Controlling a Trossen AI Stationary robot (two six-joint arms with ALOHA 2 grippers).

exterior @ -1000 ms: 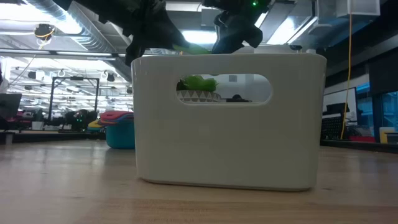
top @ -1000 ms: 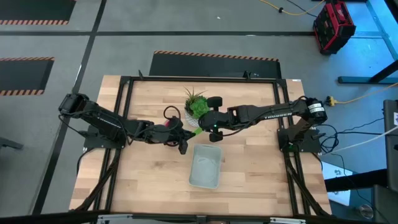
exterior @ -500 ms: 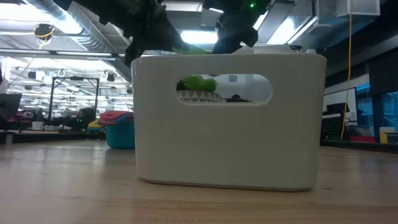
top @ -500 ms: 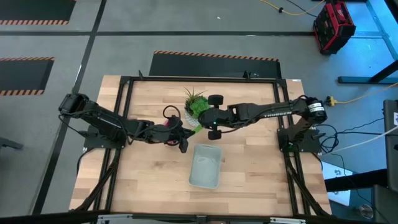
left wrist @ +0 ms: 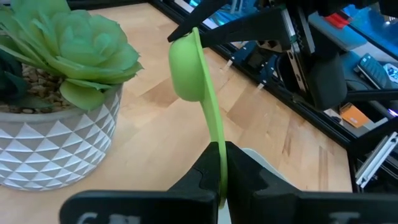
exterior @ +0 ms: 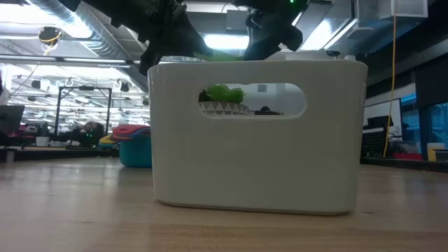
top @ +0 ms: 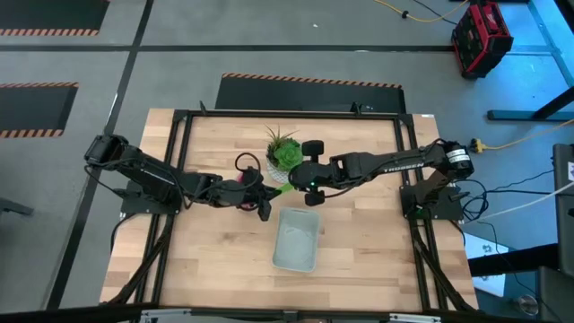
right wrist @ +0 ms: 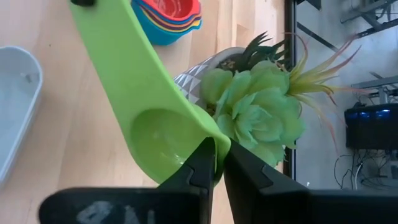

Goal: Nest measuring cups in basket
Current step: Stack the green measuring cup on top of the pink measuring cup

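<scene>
A green measuring cup (top: 283,188) hangs above the table between the plant pot (top: 283,154) and the pale basket (top: 296,240), and both grippers are shut on it. My left gripper (left wrist: 222,169) comes in from the table's left. My right gripper (right wrist: 217,158) comes in from the right. A nested stack of measuring cups (right wrist: 168,18), blue outermost with orange and pink inside, stands on the table left of the pot. In the low view the basket (exterior: 259,154) fills the foreground, with the stack (exterior: 133,143) behind it at the left. My left gripper pinches the free end of the green cup's flat handle (left wrist: 219,149) between its two fingers, one on each flat face. The fingers lie nearly level, along the handle. The cup is clear of the table, turned on edge, with its bowl (left wrist: 186,68) pointing away from the gripper. My right gripper pinches the rim of the cup's bowl (right wrist: 208,138) between its two fingers, at the side away from the handle. One finger is at the hollow side, the other behind the wall. It slants downward from the table's right. The handle (right wrist: 118,56) stretches away toward the left gripper.
The white patterned pot with green plants (left wrist: 56,143) stands close behind the held cup, toward the table's far edge. The basket lies just nearer than the grippers, with bare wood around it. The table's black frame rails (top: 179,135) run along its left, far and right sides.
</scene>
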